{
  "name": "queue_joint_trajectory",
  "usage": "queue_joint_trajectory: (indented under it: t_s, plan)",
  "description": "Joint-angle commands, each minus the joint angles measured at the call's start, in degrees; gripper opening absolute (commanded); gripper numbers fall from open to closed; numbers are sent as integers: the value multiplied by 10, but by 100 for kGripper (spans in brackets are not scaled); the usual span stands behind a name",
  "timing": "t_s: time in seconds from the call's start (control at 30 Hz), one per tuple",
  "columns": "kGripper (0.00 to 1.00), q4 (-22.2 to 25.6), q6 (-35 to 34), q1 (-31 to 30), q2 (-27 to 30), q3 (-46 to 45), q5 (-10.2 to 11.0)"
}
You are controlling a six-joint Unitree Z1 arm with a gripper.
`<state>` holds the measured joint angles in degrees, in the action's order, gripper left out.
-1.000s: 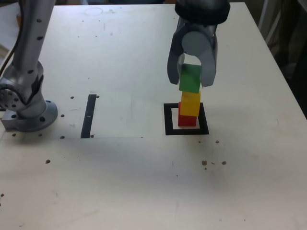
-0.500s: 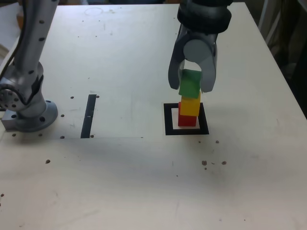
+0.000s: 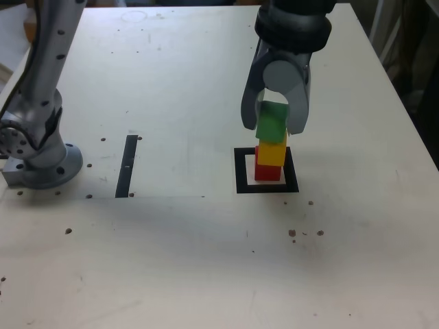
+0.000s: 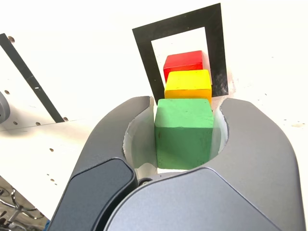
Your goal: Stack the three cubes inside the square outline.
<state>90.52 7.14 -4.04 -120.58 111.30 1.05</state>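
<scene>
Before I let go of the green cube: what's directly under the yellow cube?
The red cube sits under the yellow cube, inside the square outline. The red cube's top is partly covered, so their full contact can't be seen.

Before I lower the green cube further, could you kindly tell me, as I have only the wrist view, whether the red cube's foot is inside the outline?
Observer: Yes, the exterior view shows the red cube's foot inside the outline.
Operator: Thank you. Does the yellow cube sit squarely on it?
Observer: Not quite: the yellow cube is on top, but shifted slightly to the exterior view's right, leaving a strip of red showing on the left.
</scene>
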Motion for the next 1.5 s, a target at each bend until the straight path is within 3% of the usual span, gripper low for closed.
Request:
queue_joint_trajectory:
  t_s: [0.0, 0.2, 0.3, 0.67, 1.0, 1.47]
  plan:
    - [47, 1, -1, 0, 3, -4, 0]
    - [88, -4, -1, 0, 3, -11, 2]
    - [99, -4, -1, 0, 3, -14, 5]
    - [100, 0, -5, -1, 29, -22, 11]
    - [100, 23, 2, -6, 146, -36, 18]
    - [100, 18, 8, -12, 302, -239, 19]
